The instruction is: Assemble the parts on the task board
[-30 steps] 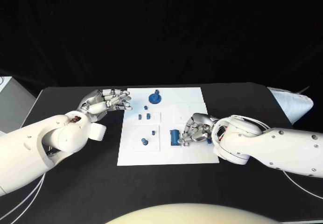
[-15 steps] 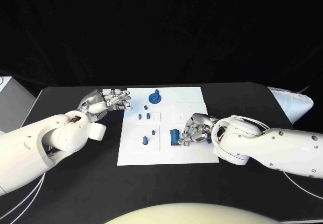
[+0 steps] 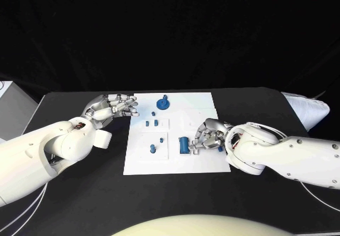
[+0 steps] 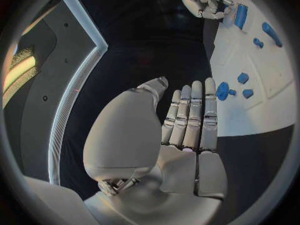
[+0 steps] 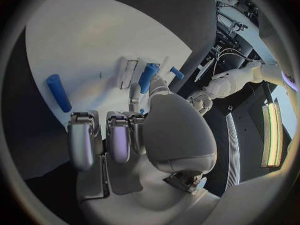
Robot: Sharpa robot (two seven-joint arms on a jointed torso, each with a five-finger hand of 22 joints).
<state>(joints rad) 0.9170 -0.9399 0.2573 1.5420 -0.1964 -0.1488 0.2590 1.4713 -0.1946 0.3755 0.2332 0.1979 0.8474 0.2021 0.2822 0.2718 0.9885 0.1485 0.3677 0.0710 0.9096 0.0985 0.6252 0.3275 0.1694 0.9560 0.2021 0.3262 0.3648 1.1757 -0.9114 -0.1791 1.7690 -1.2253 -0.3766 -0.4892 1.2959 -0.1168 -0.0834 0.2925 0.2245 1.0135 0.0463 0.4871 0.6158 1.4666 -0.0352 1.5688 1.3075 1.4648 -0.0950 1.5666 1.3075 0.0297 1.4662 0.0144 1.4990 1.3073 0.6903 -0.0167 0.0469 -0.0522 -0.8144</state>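
1. Right now the right hand [image 3: 206, 137] sits low over the right part of the task board [image 3: 191, 164], fingers curled in toward a blue cylinder [image 3: 184, 144].
2. Cylinder lies on the board just beside the fingertips; can't tell whether they touch it. In the right wrist view a blue cylinder [image 5: 59, 92] lies apart from the curled fingers [image 5: 82, 140], and nothing shows inside the grip.
3. Left hand [image 3: 113, 106] hovers at the board's left edge near the far corner, palm turned in toward the board, fingers partly curled and close together, holding nothing. Left wrist view shows the same hand [image 4: 187, 122].
4. Blue parts I can count in the head view: at least seven. One big round piece with a knob [image 3: 163, 103] near the far edge, three small pegs [image 3: 150, 122] mid-left, two more small pieces [image 3: 153, 147] in the near-left panel, plus the cylinder.
5. Board lies mid-table on the black table [image 3: 85, 196].
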